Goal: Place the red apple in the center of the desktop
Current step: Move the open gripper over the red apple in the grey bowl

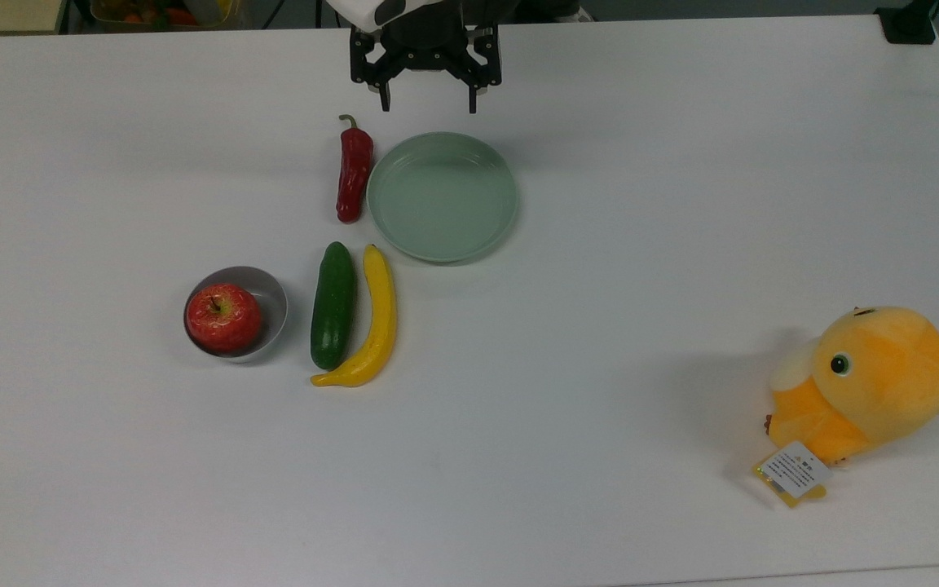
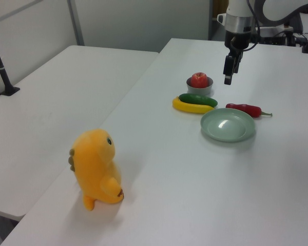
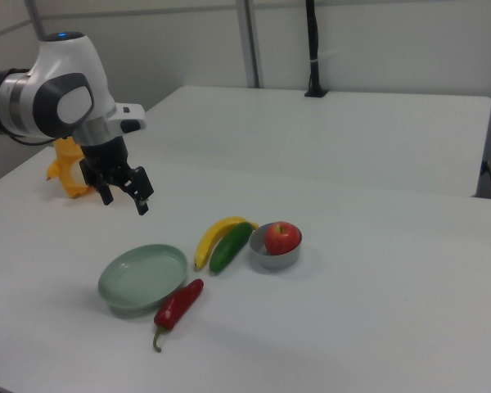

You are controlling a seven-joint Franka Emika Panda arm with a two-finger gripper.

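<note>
The white desktop lies mostly bare toward its near edge and right side in the top view. The gripper hangs released near the far edge. The glossy red apple, yellow-speckled, sits in a grey bowl left of centre.

Red apple with yellowish speckles, grey bowl, pale-green plate, white desktop, black gripper

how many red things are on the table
2. The red apple sits in the grey bowl at the top view's left; the red chili pepper lies on the desktop beside the green plate.
</note>
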